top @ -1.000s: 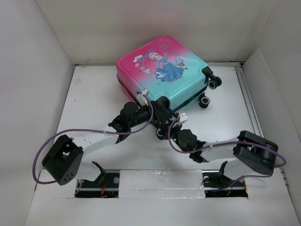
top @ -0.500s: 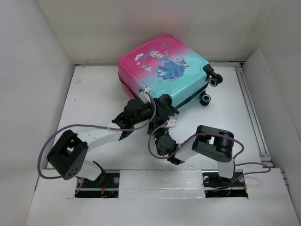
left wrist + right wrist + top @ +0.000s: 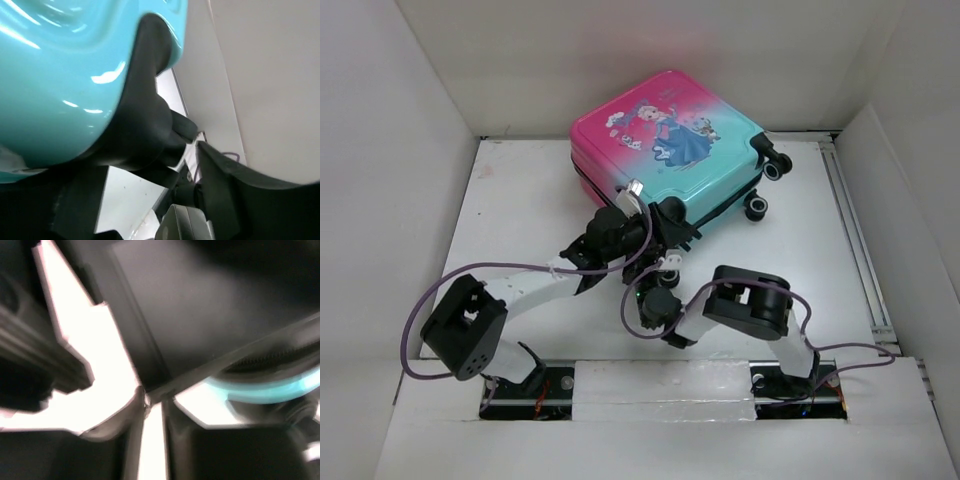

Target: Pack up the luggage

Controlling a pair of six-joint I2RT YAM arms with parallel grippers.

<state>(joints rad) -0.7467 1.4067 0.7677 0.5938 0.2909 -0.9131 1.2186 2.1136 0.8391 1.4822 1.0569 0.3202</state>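
The luggage (image 3: 665,140), pink to turquoise with a princess print, lies flat at the back middle of the table. My left gripper (image 3: 667,222) is at its near corner. In the left wrist view its jaws (image 3: 145,192) stand wide open, with the turquoise shell (image 3: 60,75) and black corner trim (image 3: 145,125) just above them. My right gripper (image 3: 670,263) sits just below that corner. In the blurred right wrist view it (image 3: 156,405) is almost closed, with a patch of the turquoise shell (image 3: 265,385) at the right.
White walls enclose the table (image 3: 520,220) on the left, back and right. The luggage's wheels (image 3: 765,190) stick out at its right side. The right arm's elbow (image 3: 750,300) is folded in near the table's middle front. A rail (image 3: 848,230) runs along the right.
My right gripper has moved left along the luggage's near edge to its front corner, and its arm has folded inward. My left gripper has crept up to that corner. The luggage has shifted slightly.
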